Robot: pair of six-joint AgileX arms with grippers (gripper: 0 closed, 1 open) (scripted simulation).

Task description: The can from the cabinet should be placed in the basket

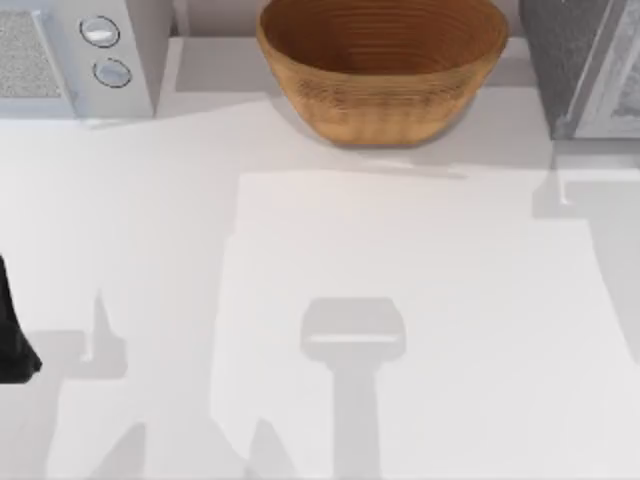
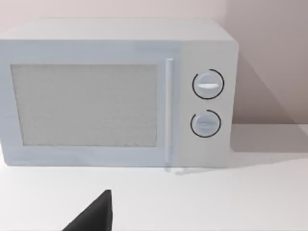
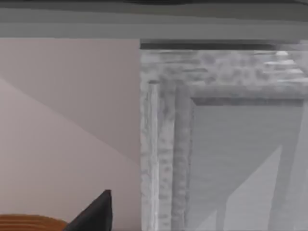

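1. The basket (image 1: 382,70) sits at the far middle of the tabletop (image 1: 300,300); its rim also peeks into my right wrist view.
2. The cabinet (image 1: 585,65) stands at the far right, and my right wrist camera faces its framed door up close.
3. My left arm (image 1: 15,330) is at the left edge, facing the white microwave (image 2: 115,96).
4. Whether either gripper is released or clenched, I cannot tell.

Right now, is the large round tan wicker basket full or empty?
Empty. The top view looks into the large round tan wicker basket and shows bare ribbed weave; no can lies inside.
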